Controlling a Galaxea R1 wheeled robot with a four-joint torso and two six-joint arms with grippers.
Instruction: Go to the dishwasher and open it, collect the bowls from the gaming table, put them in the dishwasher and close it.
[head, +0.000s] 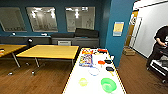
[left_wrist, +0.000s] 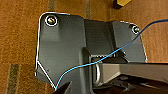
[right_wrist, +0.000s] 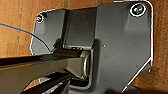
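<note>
The long white-topped gaming table (head: 75, 82) stretches away from me in the lower middle of the head view. On its near end sits a bright green bowl (head: 108, 84), with a smaller yellow-green bowl (head: 83, 81) to its left. A clear bowl (head: 94, 71) stands a little farther back between them. Both wrist views look down past the robot's dark plate at brown wooden floor. The dishwasher is out of view.
Colourful boxes (head: 86, 60), small red and dark items (head: 108, 61) lie farther along the white table. Yellow-topped tables (head: 50, 51) stand to the left. A blue pillar (head: 117, 30) rises behind the table's far end. A person (head: 160, 47) stands at right by a rig.
</note>
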